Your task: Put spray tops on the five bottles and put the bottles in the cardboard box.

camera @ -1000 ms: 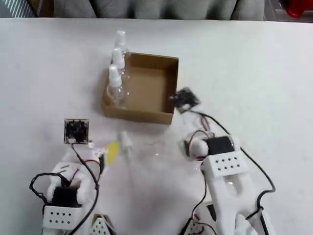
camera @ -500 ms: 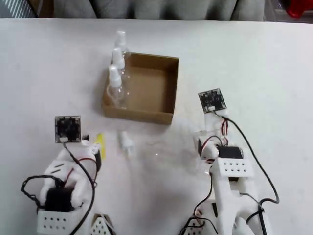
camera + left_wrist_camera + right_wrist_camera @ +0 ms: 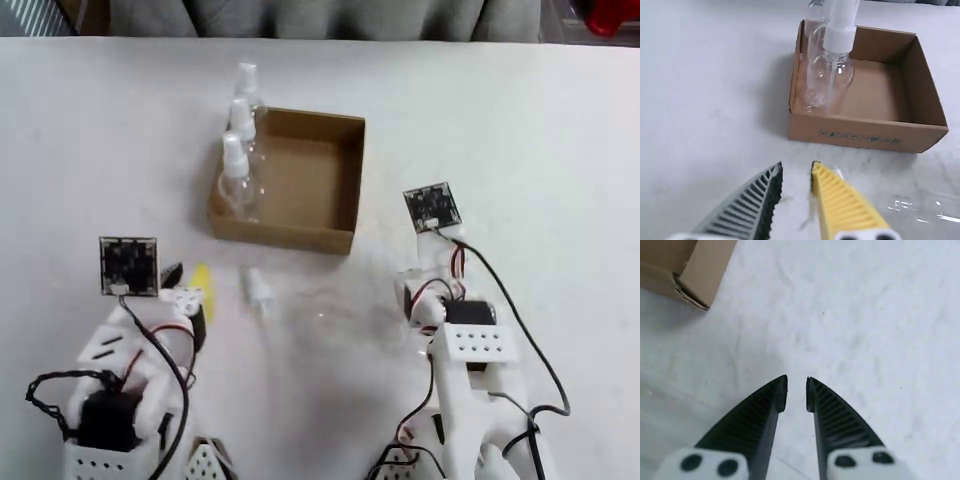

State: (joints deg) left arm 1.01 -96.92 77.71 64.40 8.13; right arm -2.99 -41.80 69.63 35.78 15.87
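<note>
While its grey and yellow fingers stand a little apart with nothing between them, the left gripper (image 3: 796, 170) hangs low over the white table (image 3: 520, 120), its tips pointing toward the cardboard box (image 3: 865, 135). Past the yellow finger a clear bottle (image 3: 920, 207) with no top lies on its side on the table, hard to make out against the pale surface. The high view shows a loose spray top (image 3: 257, 290) lying flat on the table just beside this gripper, between it and the fallen bottle and near the box's front wall.

The right gripper (image 3: 796, 385) has its two black fingers parted by a narrow slit and grips nothing; bare table lies under the tips, with one corner of the box off to the side and well apart from them. From above, the right arm stands near the box's front corner on its own side, not touching it.

Inside the box, a row of three capped bottles (image 3: 240, 125) stands upright along the wall on the left arm's side, each with a white sprayer on top, the nearest one close to the front wall.
</note>
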